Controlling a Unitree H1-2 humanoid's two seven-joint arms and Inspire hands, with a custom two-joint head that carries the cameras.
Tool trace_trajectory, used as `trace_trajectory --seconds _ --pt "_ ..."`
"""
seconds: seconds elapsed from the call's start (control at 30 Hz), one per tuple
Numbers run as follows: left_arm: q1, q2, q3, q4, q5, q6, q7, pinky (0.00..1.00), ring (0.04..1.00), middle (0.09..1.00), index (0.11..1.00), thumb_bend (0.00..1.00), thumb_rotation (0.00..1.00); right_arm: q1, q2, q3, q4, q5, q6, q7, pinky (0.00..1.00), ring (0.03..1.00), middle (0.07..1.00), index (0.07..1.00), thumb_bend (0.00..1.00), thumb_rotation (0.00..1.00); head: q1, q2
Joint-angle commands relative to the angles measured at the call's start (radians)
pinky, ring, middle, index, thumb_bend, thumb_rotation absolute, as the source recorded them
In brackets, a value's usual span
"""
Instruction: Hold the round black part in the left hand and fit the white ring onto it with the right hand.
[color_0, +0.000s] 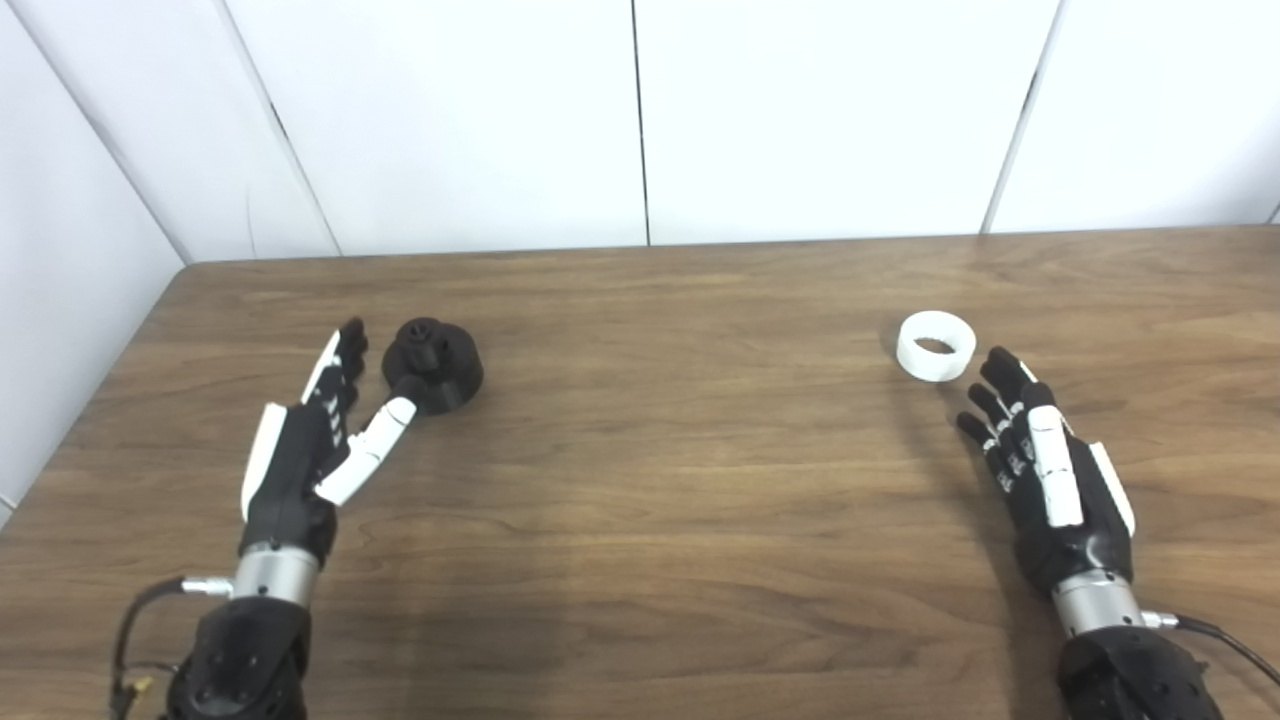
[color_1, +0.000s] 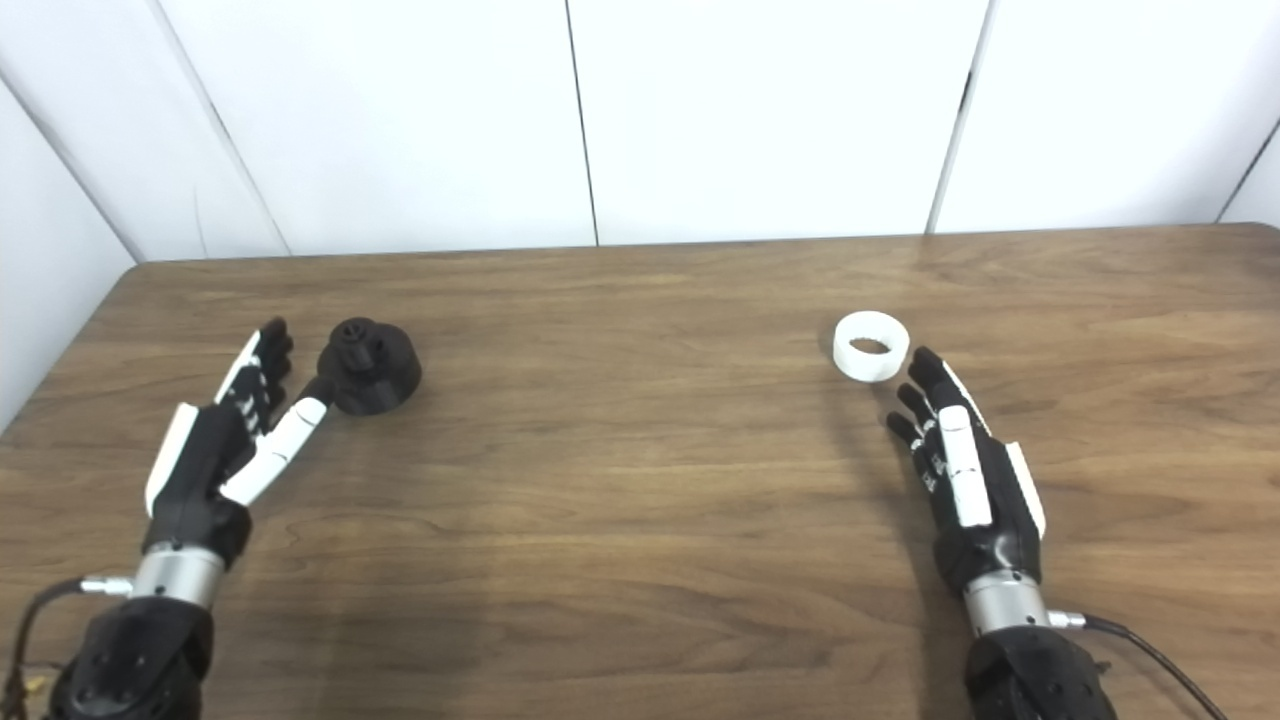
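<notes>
Now | L hand (color_0: 300, 455) fingers spread, empty, by black part (color_0: 435, 363) | R hand (color_0: 1045, 470) fingers spread, empty, nr white ring (color_0: 936, 345)

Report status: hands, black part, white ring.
Left hand open, thumb tip at the round black plastic part, no grip yet. Right hand open, just short of the white plastic ring. Wooden table between them shows nothing else.

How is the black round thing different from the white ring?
The round black plastic part is dark and solid, with a small knob standing up on top; the white plastic ring is pale and hollow through its middle. The black part sits on the left, right at the thumb of the open left hand; the white ring sits on the right, just beyond the open right hand. Both are round and rest on the wooden table, unheld.
</notes>
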Motion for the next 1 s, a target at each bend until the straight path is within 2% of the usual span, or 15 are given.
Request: trace_trajectory --seconds 0.0,0.13,0.2,0.37,0.57,0.97 --pt "-0.042 0.049 0.004 -0.040 0.037 0.014 -0.011 0.93 0.971 0.981 0.978 0.73 0.47 -0.030 0.004 0.005 -0.009 -0.004 -0.034 0.007 0.90 0.943 0.950 0.914 0.49 0.87 0.003 0.000" --pt "-0.076 0.082 0.007 -0.022 0.042 0.051 -0.028 0.98 0.993 0.994 0.987 0.82 0.37 -0.029 0.001 0.014 0.001 -0.021 -0.044 0.006 0.90 0.943 0.947 0.914 0.51 0.89 0.007 -0.005" --pt "-0.100 0.117 0.004 0.010 0.051 0.057 -0.049 0.99 0.999 0.999 0.997 0.88 0.33 -0.027 0.004 0.015 0.003 -0.026 -0.048 0.003 0.88 0.936 0.941 0.907 0.52 0.88 0.005 -0.007" --pt "-0.128 0.171 -0.003 0.059 0.074 0.035 -0.074 0.96 1.000 1.000 0.996 0.90 0.28 -0.024 0.005 0.020 0.005 -0.040 -0.054 0.003 0.86 0.933 0.937 0.905 0.52 0.89 0.006 -0.009" --pt "-0.158 0.264 -0.046 0.147 0.155 0.031 -0.105 0.94 1.000 1.000 0.986 0.93 0.29 -0.025 0.001 0.015 0.016 -0.036 -0.063 0.010 0.88 0.941 0.942 0.909 0.52 0.91 0.004 -0.014" --pt "-0.253 0.380 -0.144 0.316 0.236 0.032 -0.197 0.91 0.997 0.992 0.974 1.00 0.27 -0.024 -0.008 0.012 0.027 -0.035 -0.088 0.011 0.87 0.933 0.932 0.900 0.52 0.92 0.000 -0.021"
